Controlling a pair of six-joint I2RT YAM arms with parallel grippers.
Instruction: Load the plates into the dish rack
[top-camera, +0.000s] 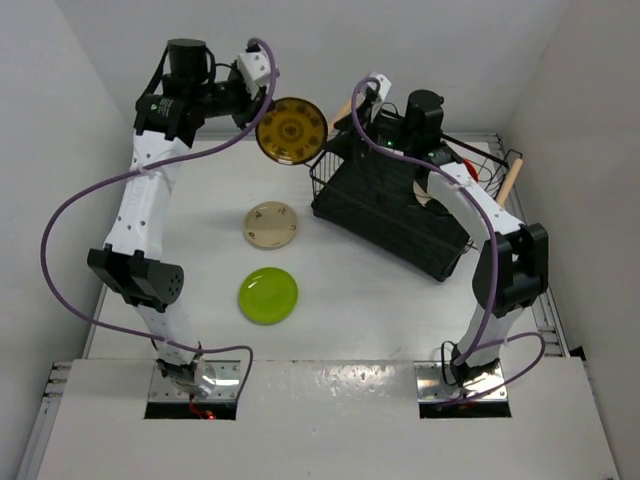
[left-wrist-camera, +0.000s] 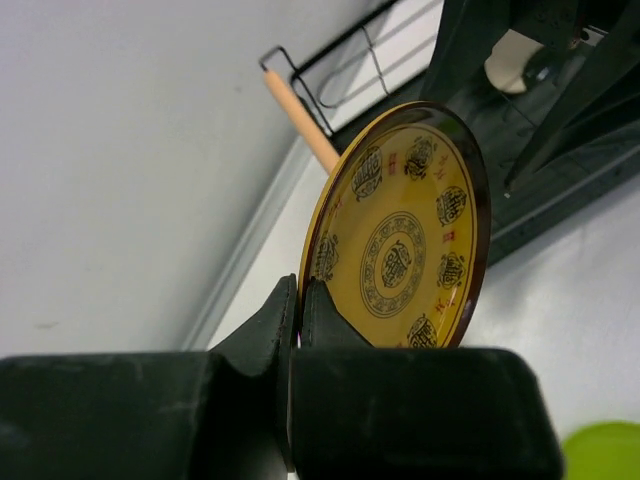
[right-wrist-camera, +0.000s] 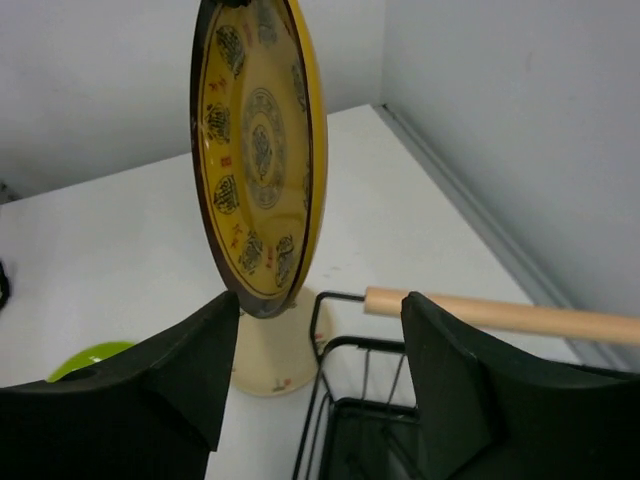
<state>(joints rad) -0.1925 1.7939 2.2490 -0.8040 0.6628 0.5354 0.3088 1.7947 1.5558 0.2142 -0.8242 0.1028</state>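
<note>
The white table (top-camera: 350, 290) carries the black wire dish rack (top-camera: 395, 215) at far right, set askew, with a wooden rod handle (top-camera: 510, 182) at its right end. The left gripper (left-wrist-camera: 300, 300) is clenched on the rim of the brown-gold patterned plate (top-camera: 291, 131) — held on edge in the air, just beside the rack's far-left corner. The right gripper (right-wrist-camera: 320, 345) — fingers spread, grasping nothing — hangs over the rack's left end. The beige speckled plate (top-camera: 271, 224) and the lime green plate (top-camera: 268, 296) lie flat on the table left of the rack, the green one nearer.
</note>
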